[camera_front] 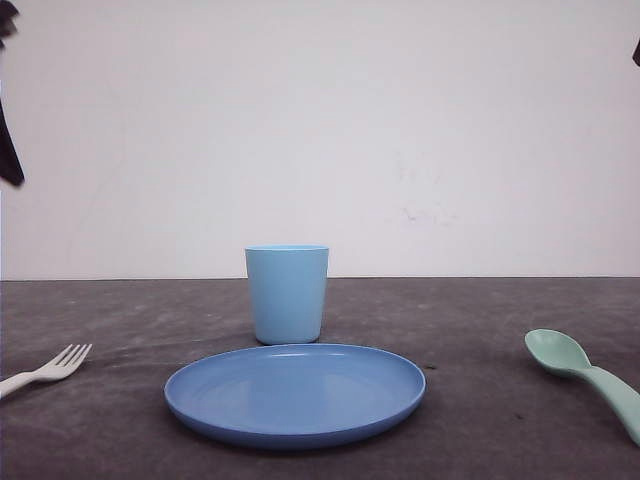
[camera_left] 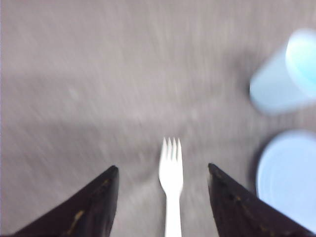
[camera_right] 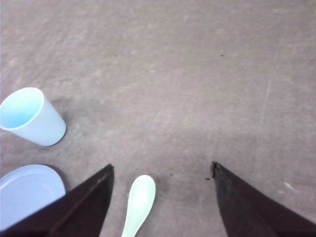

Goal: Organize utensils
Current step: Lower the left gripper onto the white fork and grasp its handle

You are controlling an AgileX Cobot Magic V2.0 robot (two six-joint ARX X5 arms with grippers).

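Left gripper (camera_left: 163,173) hung jaws apart over fork (camera_left: 171,173); right gripper (camera_right: 163,170) spread over spoon (camera_right: 139,200), plate (camera_front: 295,392) 9 o'clock of spoon.

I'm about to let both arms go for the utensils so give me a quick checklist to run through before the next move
1. Left end effector open: ok, its fingers stand apart on either side of the fork.
2. Fork lined up between those fingers: ok, though the left wrist view is blurred.
3. Right end effector open: ok, fingers spread wide.
4. Spoon centred for the right end effector: not ok, it lies close to one finger.
5. Cup upright and apart from both utensils: ok, it stands behind the plate.
6. Height of the end effectors above the table: cannot tell.
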